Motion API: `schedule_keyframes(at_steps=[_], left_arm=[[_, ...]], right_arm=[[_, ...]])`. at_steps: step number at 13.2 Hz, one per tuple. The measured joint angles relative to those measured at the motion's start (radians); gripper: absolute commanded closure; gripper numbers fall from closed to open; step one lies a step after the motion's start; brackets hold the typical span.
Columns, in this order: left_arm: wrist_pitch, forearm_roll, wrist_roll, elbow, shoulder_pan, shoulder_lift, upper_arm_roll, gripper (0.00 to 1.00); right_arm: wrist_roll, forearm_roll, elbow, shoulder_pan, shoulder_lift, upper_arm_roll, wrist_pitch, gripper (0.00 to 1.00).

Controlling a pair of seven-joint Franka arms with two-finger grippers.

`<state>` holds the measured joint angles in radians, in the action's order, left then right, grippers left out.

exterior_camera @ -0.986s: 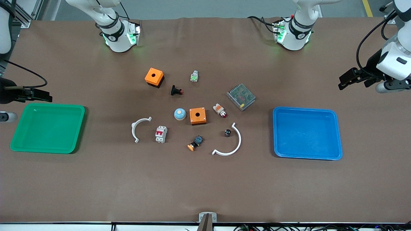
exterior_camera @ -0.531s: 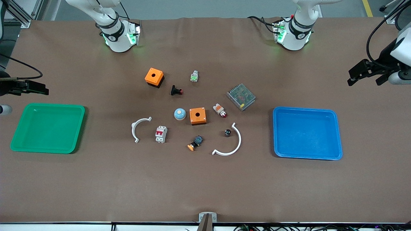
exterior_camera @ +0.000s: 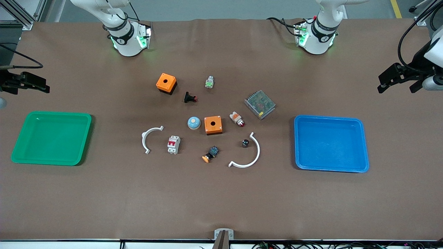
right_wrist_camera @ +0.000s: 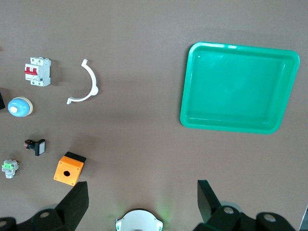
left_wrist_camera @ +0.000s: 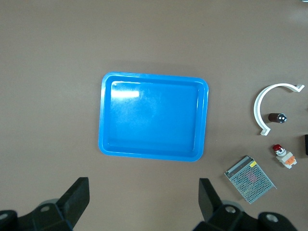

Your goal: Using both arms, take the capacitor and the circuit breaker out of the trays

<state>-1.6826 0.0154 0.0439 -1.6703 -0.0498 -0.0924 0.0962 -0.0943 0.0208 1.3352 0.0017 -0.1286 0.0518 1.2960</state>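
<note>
breaker (exterior_camera: 173,144) beside small white arc, untouched

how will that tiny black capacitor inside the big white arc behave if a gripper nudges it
The capacitor is a small cylinder that seems to lie on its side in the left wrist view, so a nudge would probably roll it. The white arc curving beside it might stop it. It looks light and smooth, so open fingers may flick it away if they close off-centre.

Brown table (exterior_camera: 221,200) with green tray (exterior_camera: 20,157), blue tray (exterior_camera: 363,145), scattered parts.
</note>
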Motion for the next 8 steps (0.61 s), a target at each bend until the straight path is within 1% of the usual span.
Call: schedule_keyframes(at_steps=[2,6,8], left_arm=[[0.000,0.000,0.000,0.008,0.000,0.003,0.000,0.00],[0.001,0.000,0.006,0.012,-0.001,0.004,0.000,0.00],[0.001,0.000,0.022,0.012,-0.001,0.006,0.000,0.00]], right_arm=[[0.000,0.000,0.035,-0.001,0.041,0.001,0.014,0.00],[0.000,0.000,0.187,-0.002,0.154,0.003,0.105,0.00],[0.000,0.000,0.231,-0.002,0.185,0.004,0.121,0.00]])
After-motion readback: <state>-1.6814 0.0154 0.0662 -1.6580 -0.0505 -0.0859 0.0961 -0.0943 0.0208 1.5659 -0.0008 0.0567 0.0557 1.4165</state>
